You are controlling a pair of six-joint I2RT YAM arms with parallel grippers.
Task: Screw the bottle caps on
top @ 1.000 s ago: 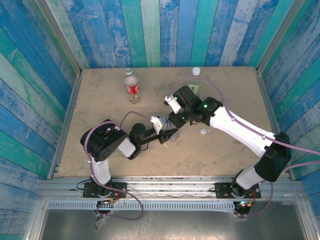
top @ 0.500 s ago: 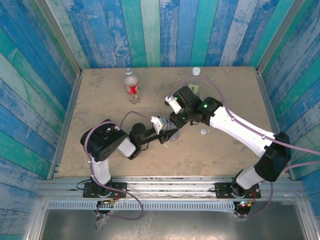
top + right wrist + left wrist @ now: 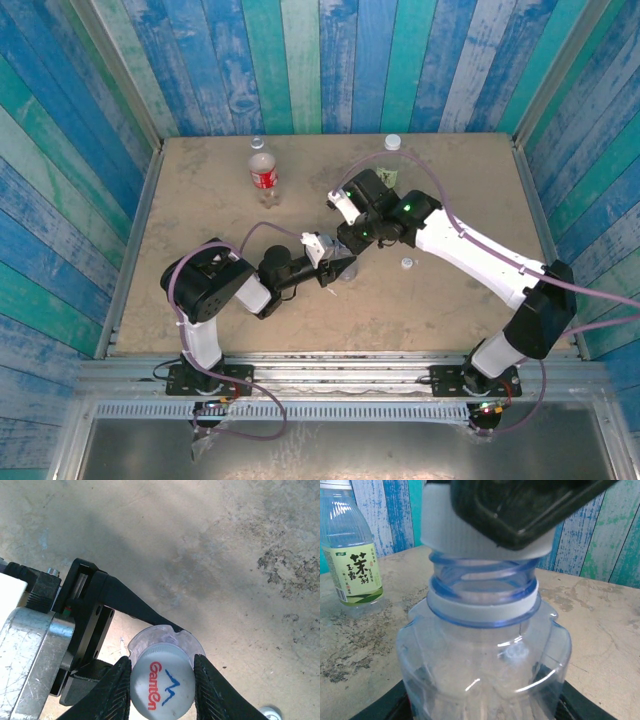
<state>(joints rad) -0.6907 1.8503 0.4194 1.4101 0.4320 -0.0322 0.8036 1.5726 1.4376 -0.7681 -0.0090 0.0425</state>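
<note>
In mid-table my left gripper (image 3: 338, 268) is shut on the body of the slim, unlabelled bluish bottle (image 3: 485, 650), which stands upright. A white bottle cap (image 3: 162, 689) with red and blue print sits on the bottle's threaded neck. My right gripper (image 3: 162, 692) is shut on the cap from above, one finger (image 3: 117, 690) on each side. Blue thread still shows below the cap (image 3: 440, 530). A red-labelled bottle (image 3: 263, 175) stands at the back left and a green-yellow-labelled bottle (image 3: 355, 565) at the back. A loose cap (image 3: 407, 264) lies on the table right of the grippers.
The sandy table (image 3: 200, 200) is walled by blue and green planks (image 3: 300, 60) on three sides. My right arm (image 3: 470, 255) reaches across from the right base. The loose cap (image 3: 270, 712) lies close beside the held bottle.
My right arm has shifted slightly and its wrist has turned a little over the bottle. The left arm and bottle have stayed in place.
</note>
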